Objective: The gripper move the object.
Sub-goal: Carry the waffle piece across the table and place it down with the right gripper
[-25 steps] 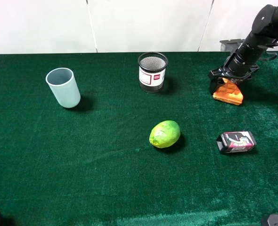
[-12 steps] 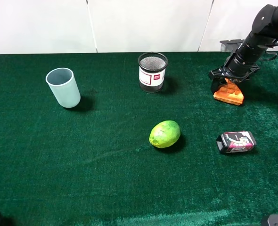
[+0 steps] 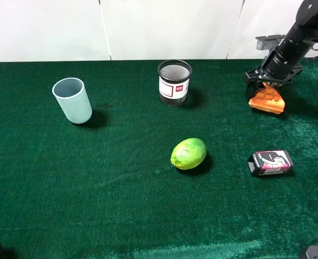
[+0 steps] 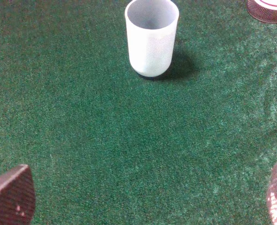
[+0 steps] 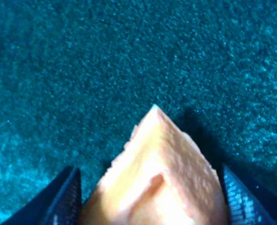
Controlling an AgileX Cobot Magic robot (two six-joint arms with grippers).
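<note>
Cloth of dark green (image 3: 94, 205) covers the whole table. Nearest the high camera's side, the left gripper (image 4: 144, 199) shows only in its own wrist view: its 2 dark red fingertips (image 4: 9, 197) sit at the far edges of that view, spread wide, with nothing but bare cloth between them. It holds nothing.

Further in, on the right half of the table, a black-pink box (image 3: 270, 162) lies on its side. A green round fruit (image 3: 188, 154) rests to its left, well apart from it, near the table's middle.

Beyond these, a pale blue cup (image 3: 73, 100) stands upright on the left, open mouth up. The left wrist view looks straight at it, with clear cloth between it and the fingertips. A black mesh pot (image 3: 174, 82) with a white and red label stands upright near the centre of the far part of the table, well apart from the cup.

Farthest back, on the right, the right gripper (image 3: 265, 84) reaches down from its black arm at a slant. The waffle wedge (image 3: 267, 100), orange-yellow, sits directly under it, by the far right edge of the cloth. In the right wrist view the 2 black fingers (image 5: 67, 199) are closed in against the wedge's 2 flanks, its tip pointing away from the wrist, a dark shadow on the cloth beside it. Whether the wedge touches the cloth or hangs just above it, I cannot tell.
</note>
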